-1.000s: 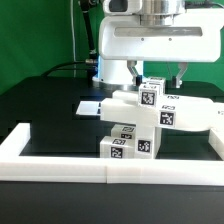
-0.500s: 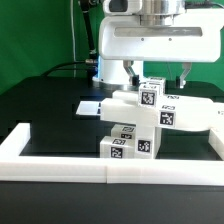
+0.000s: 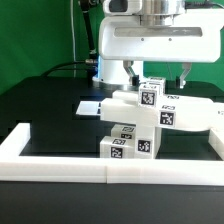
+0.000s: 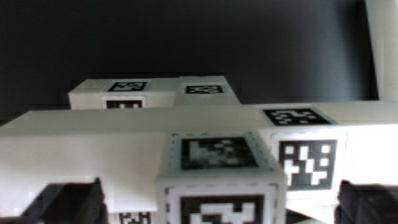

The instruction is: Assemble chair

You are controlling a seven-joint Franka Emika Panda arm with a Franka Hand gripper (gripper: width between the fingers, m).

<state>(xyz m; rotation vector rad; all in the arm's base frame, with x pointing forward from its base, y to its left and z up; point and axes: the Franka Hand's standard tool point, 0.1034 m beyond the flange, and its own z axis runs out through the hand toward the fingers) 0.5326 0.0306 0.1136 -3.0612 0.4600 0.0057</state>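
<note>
Exterior view: chair (image 3: 140,120) sits under open claw (image 3: 157,72).

Chair (image 3: 145,118) on the table (image 3: 45,110) — border wall (image 3: 60,165) in front.

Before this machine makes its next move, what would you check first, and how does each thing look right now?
1. The big white robot gripper has its jaws open: ok, a finger stands on each side of the small tagged white cube.
2. Fingers off the cube: ok, there is a clear gap on each side.
3. The stack of chunky white plastic chair blocks stands upright on the black table: ok.
4. The cube sits square on the long white slab: ok, as far as the wrist view shows.
5. The thin flat white marker board lies flat behind the stack: ok.
6. The low white border wall is out of the gripper's way: ok.
</note>
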